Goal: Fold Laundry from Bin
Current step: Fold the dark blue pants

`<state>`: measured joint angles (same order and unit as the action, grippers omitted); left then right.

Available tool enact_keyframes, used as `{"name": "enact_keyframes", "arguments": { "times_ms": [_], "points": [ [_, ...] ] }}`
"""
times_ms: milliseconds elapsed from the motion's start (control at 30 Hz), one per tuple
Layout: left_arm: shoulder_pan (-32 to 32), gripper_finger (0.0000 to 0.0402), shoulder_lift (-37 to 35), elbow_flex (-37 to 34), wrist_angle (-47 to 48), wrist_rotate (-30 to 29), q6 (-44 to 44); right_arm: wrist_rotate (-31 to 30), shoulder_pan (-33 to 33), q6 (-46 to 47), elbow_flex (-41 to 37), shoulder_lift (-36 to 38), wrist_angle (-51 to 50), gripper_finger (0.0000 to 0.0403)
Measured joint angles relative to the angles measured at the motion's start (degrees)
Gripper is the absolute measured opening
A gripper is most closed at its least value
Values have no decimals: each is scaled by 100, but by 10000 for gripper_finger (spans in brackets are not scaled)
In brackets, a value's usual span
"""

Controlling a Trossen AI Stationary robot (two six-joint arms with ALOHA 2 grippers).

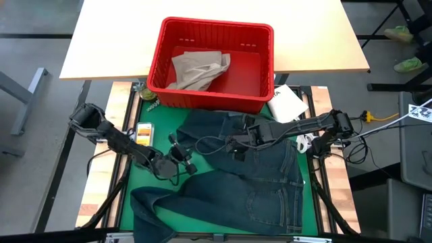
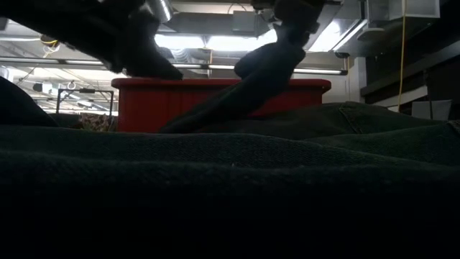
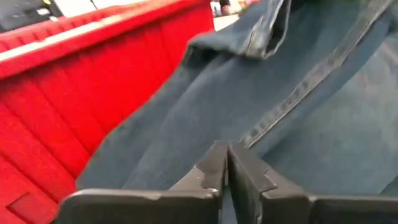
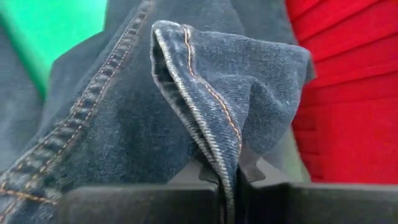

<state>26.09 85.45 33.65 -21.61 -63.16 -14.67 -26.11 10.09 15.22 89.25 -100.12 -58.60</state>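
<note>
Dark blue denim jeans (image 1: 256, 182) lie spread on the green mat (image 1: 202, 223) in front of the red bin (image 1: 210, 27). Tan khaki trousers (image 1: 199, 67) lie inside the bin. My left gripper (image 1: 183, 160) is shut above the jeans' left edge. My right gripper (image 1: 236, 145) is shut on a part of the jeans near their far end. In the low view a strip of denim (image 2: 237, 93) rises from the table to one gripper in front of the bin (image 2: 144, 101). My left gripper is shut on nothing, in the air above the denim (image 3: 205, 124). My right gripper pinches a hemmed edge of the jeans (image 4: 217, 149) between its two fingers. The edge is folded double, with orange stitching along it. The folded cloth stands up above the fingers, and the rest runs down to the mat.
A white flat packet (image 1: 287, 102) lies right of the bin at the mat's far right corner. A small yellow-and-white object (image 1: 143, 131) lies on the left of the mat. The bin stands at the edge of a pale tabletop (image 1: 115, 40) beyond the mat.
</note>
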Motion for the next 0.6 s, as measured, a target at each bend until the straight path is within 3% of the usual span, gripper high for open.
{"name": "enact_keyframes", "arguments": {
  "times_ms": [267,433,600],
  "points": [
    [-652,109,0,0,1122,1071,6,455,0,-1,0,0,-3,3],
    [-977,159,0,2,2050,1161,25,523,0,-4,0,0,-3,3],
    [-1220,182,0,0,2852,1166,19,523,0,-4,0,0,-3,3]
  ]
}}
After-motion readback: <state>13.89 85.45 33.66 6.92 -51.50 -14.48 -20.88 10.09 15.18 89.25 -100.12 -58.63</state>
